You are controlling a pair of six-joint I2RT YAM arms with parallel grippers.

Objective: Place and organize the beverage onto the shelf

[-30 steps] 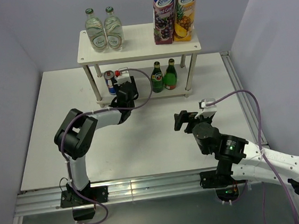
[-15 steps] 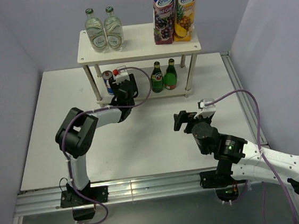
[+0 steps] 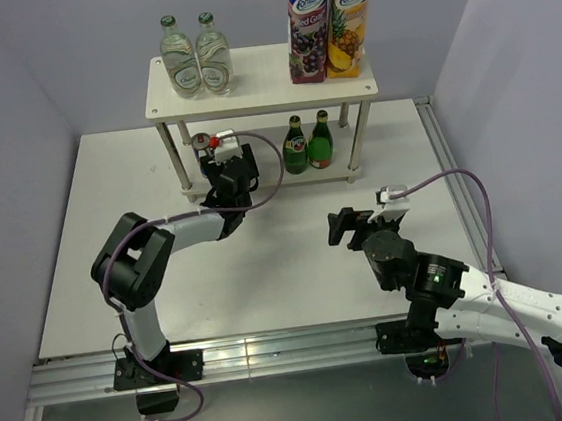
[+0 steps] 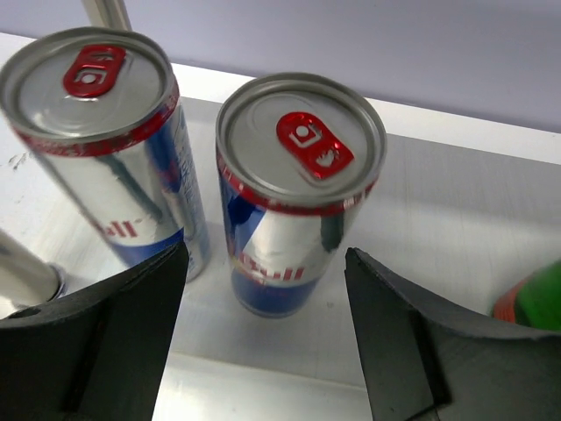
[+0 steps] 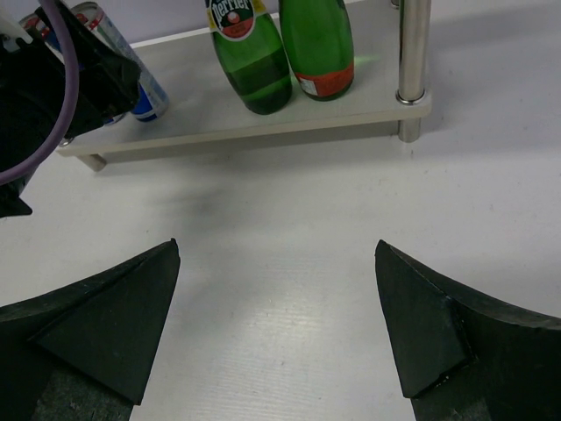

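The shelf (image 3: 258, 84) holds two clear bottles (image 3: 195, 57) on its top board and two dark green bottles (image 3: 307, 144) on its lower board (image 5: 263, 123). In the left wrist view two slim cans stand upright on the lower board, one ahead (image 4: 294, 193) and one to its left (image 4: 96, 132). My left gripper (image 4: 263, 351) is open, its fingers (image 4: 96, 342) spread to either side just short of the middle can, touching neither. In the top view it (image 3: 220, 159) hides most of the cans. My right gripper (image 3: 348, 226) is open and empty above the table, facing the green bottles (image 5: 250, 53).
Two tall juice cartons (image 3: 329, 19) stand on the right of the top board. A metal shelf leg (image 5: 412, 61) stands right of the green bottles. Purple-grey walls close in the back and both sides. A metal rail runs along the near edge (image 3: 276, 352).
My left wrist has shifted slightly left and back from the shelf's lower tier, and its elbow has swung left. The right arm has hardly moved.
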